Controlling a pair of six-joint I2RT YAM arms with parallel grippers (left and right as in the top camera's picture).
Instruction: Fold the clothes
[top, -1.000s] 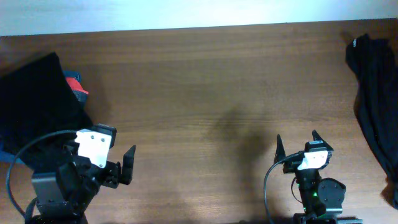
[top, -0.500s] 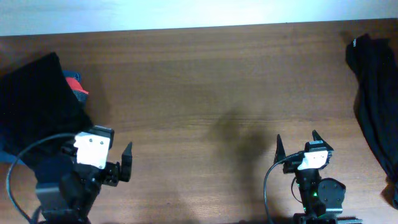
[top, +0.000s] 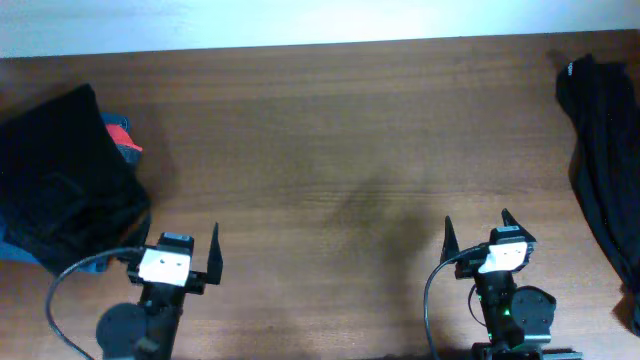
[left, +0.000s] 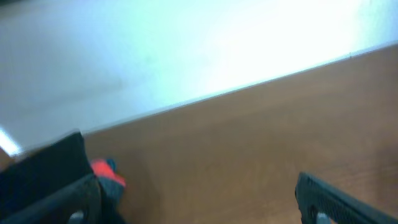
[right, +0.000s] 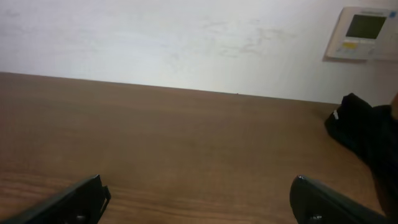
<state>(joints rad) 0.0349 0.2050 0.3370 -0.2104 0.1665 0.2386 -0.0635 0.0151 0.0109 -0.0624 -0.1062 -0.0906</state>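
Though apart, black pile (top: 60, 180), black garment (top: 605, 170), table (top: 330, 130) between.

Left gripper (top: 176, 250) pointing forward, fingers spread wide apart, right gripper (top: 478, 232) pointing forward too, fingers equally spread, both arms folded low.

Left claw (top: 176, 252), lower left of frame: black pointed fingers, white rectangular housing (top: 163, 266), dark round base (top: 122, 327). Thin black cable (top: 58, 292) loops at its left. Right claw (top: 477, 228), lower right: same black fingers, white block, green light (top: 505, 313) on dark body.
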